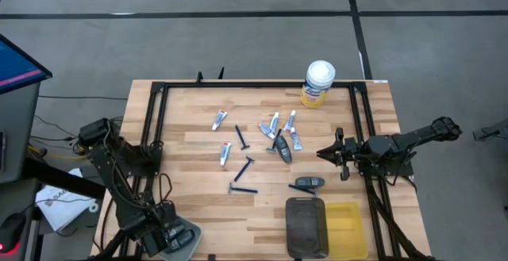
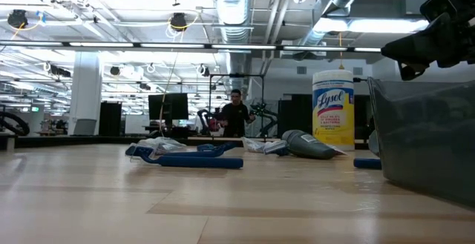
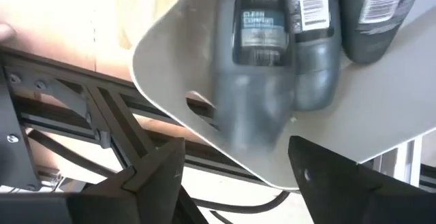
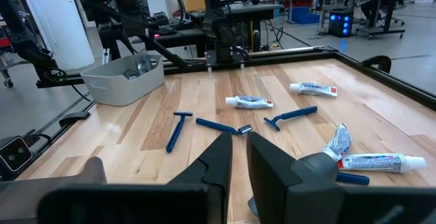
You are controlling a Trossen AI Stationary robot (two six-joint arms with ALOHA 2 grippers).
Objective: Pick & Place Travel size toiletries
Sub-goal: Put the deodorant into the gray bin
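Left gripper (image 3: 235,176), fingers apart, hovers over grey bin (image 3: 409,81) — item seemingly just dropped; right gripper (image 4: 238,159), fingers together, waits — next, fetch a razor (image 1: 243,188).

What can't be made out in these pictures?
- Grey bin: in the left wrist view the picture's edges cut off its rim and the tops of the dark grey bottles inside.
- Left gripper: high view, too small and dark to read its jaws.
- Tube labels: high view, too small to read.
- Grey tray: low view, its wall hides its contents.
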